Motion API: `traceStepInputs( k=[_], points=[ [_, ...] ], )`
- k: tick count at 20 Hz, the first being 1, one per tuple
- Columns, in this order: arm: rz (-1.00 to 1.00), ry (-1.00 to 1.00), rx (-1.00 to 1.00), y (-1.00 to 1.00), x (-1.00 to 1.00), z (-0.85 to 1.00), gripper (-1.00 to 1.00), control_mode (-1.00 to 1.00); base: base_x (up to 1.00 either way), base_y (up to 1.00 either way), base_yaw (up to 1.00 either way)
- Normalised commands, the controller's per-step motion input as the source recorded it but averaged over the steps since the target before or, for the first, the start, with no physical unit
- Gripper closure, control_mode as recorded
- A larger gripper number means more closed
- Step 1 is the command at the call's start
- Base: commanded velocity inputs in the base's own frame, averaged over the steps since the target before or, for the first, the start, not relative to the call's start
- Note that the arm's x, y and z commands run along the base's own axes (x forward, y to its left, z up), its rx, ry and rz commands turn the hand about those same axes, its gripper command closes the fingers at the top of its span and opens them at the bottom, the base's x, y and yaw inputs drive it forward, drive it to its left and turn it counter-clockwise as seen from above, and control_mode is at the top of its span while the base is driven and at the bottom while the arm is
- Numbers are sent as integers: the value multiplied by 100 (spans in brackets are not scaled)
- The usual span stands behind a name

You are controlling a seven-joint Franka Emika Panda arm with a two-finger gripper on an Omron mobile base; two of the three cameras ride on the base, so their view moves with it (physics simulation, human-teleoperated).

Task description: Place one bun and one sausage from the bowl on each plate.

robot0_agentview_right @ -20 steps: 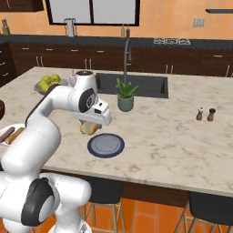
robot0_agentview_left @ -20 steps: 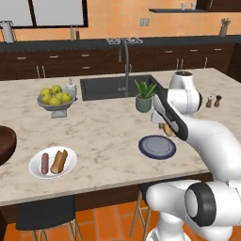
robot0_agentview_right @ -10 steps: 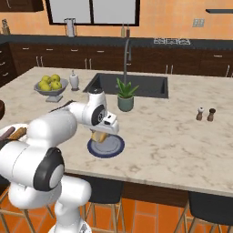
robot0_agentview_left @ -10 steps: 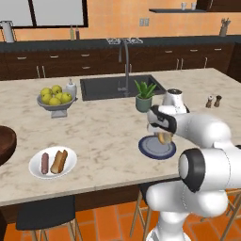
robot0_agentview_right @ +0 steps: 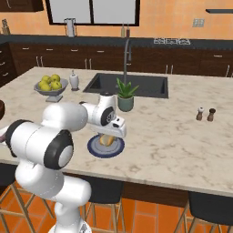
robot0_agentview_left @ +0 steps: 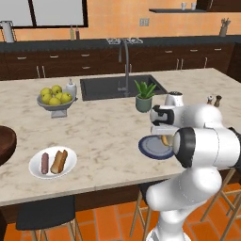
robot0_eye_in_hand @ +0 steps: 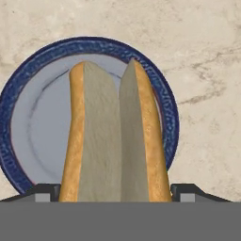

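My gripper (robot0_eye_in_hand: 115, 190) is shut on a tan-golden bun (robot0_eye_in_hand: 113, 141), whose split face is turned toward the hand camera. The bun hangs low over the dark blue plate (robot0_eye_in_hand: 28, 136), at or just above its surface. From the left base view, the gripper (robot0_agentview_left: 162, 134) and bun (robot0_agentview_left: 165, 140) are at the blue plate (robot0_agentview_left: 149, 148), near the counter's front edge. The white plate (robot0_agentview_left: 35, 164) at front left carries a sausage (robot0_agentview_left: 45, 162) and a second bun (robot0_agentview_left: 59, 161) side by side. The dark wooden bowl (robot0_agentview_left: 4, 141) is cut off at the left edge.
A grey pedestal bowl of yellow-green fruit (robot0_agentview_left: 55, 100) and a small white bottle (robot0_agentview_left: 71, 87) stand at the back left. The sink (robot0_agentview_left: 120, 87) with its faucet is behind, a potted plant (robot0_agentview_left: 144, 96) stands just beyond the blue plate, and two shakers (robot0_agentview_left: 214, 100) are to the right.
The arm has swung forward and down, bringing the held bun from above the counter near the plant to just over the blue plate. The base has not moved.
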Motion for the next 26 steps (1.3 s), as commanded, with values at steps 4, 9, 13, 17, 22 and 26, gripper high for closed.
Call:
traceStepInputs(
  k=[4, 9, 13, 17, 22, 26],
  points=[
    [0, 0, 0, 0, -1, -28, 100, -100, 0, 0, 0],
    [0, -1, 0, 0, 0, -31, 100, -100, 0, 0, 0],
    [0, -2, 0, 0, 0, -6, 100, -100, 0, 0, 0],
    [0, 0, 0, 0, 0, 0, -100, -100, 0, 0, 0],
    [0, 0, 0, 0, 0, 0, -100, -100, 0, 0, 0],
    [0, 0, 0, 0, 0, 0, -100, -100, 0, 0, 0]
  ],
)
